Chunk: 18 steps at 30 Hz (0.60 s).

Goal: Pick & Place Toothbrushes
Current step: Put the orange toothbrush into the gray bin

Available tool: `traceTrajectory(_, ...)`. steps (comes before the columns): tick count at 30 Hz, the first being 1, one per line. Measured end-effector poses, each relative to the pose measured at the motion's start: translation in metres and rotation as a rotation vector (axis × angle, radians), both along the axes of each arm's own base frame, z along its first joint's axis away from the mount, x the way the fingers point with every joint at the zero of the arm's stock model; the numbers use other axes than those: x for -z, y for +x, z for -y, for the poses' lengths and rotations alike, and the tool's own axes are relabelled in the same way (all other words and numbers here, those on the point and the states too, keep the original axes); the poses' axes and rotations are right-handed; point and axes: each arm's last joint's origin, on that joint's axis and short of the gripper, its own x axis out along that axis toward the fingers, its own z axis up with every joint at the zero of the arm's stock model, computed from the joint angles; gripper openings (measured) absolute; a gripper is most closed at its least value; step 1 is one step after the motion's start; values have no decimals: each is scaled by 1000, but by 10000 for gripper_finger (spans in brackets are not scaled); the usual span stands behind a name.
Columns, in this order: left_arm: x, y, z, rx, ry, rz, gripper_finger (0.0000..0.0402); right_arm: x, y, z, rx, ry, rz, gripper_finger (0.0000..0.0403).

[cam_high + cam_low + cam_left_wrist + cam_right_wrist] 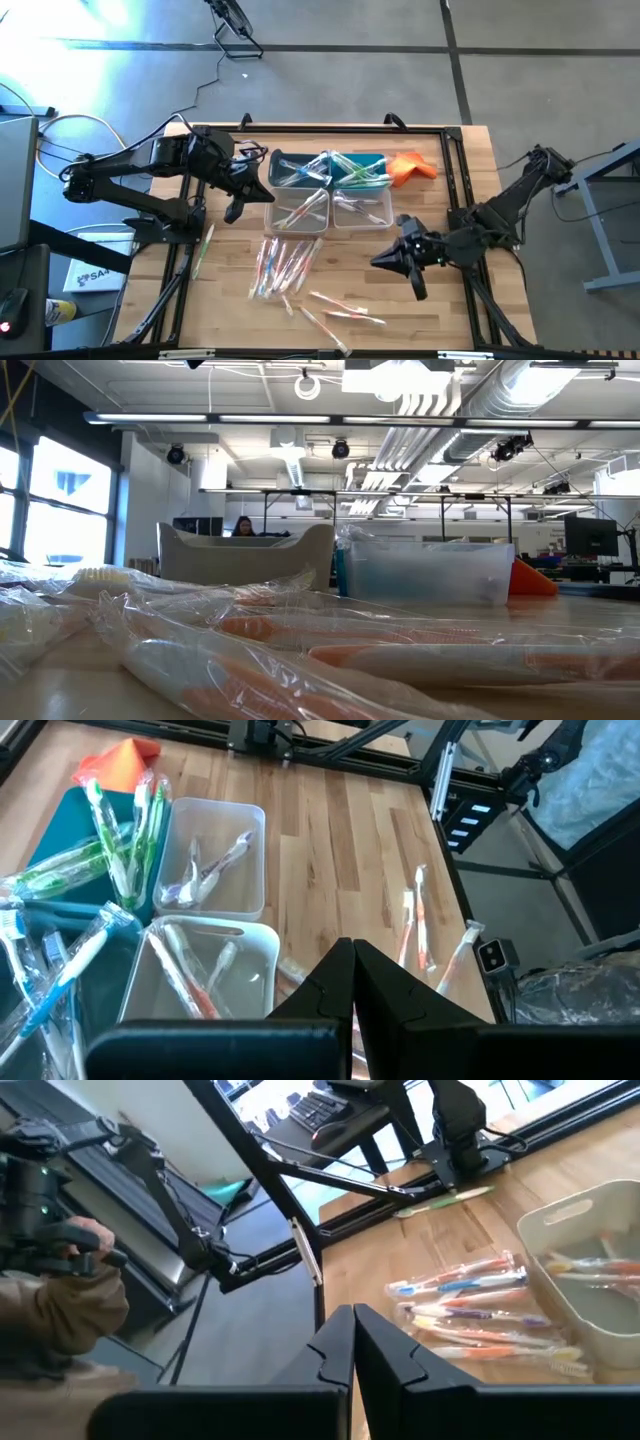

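The left claw is being held pinched shut and empty just left of the bins, above the table. A green toothbrush is lying alone near the left edge; it could be knocked off by a careless sweep. Loose toothbrushes are lying piled in front of the bins; wrappers could be snagging together, so two may be lifted at once. Green, blue and pink-red brushes are sitting sorted in the bins. The right claw is hovering closed, holding nothing.

Bins crowd table centre, loose toothbrushes below, bare wood bottom-right
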Motion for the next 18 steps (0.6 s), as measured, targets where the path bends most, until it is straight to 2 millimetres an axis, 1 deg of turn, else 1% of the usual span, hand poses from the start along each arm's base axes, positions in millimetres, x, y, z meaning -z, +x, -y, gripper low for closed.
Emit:
traceTrajectory(2, 0, 0, 0, 0, 0, 0, 1, 1, -1, -5, 14, 15, -2, 3)
traceTrajectory(4, 0, 0, 0, 0, 0, 0, 1, 5, 2, -8, 22, 16, -12, 3)
traceTrajectory(7, 0, 0, 0, -5, 3, 0, 1, 16, 9, -15, 37, 36, -60, 2)
traceTrajectory(11, 2, 2, 0, -8, 4, -15, 1, 37, 19, -24, 12, 71, -183, 2)
traceTrajectory(18, 8, 12, -1, -8, 2, -46, 1, 83, 35, -42, -26, 100, -448, 2)
